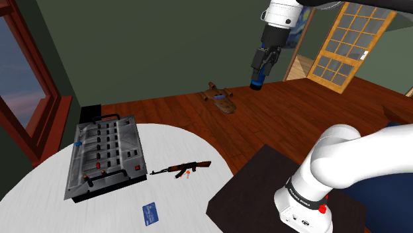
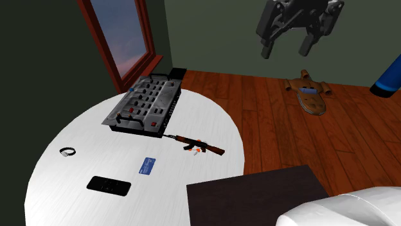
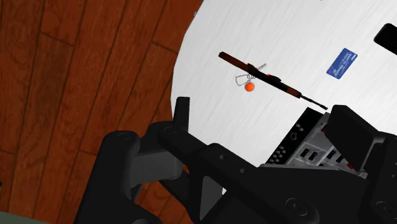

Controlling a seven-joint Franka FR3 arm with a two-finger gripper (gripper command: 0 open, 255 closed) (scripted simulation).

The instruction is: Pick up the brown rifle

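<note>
Nothing is reading as clear text anywhere. The blue card [image 1: 151,213] lying on the white table [image 1: 40,192] is showing pale marks, possibly print, but no letters are coming through. The dark band [image 1: 301,196] on the white arm [image 1: 344,155] is carrying tiny white marks, equally illegible.

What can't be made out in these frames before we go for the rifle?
- Small orange item beside the brown rifle: too small to identify in any view.
- Blue object: cut off by the second exterior view's right edge.
- Grey console: wrist view, largely hidden behind the tool.
- Blue card: print too small to read.
</note>
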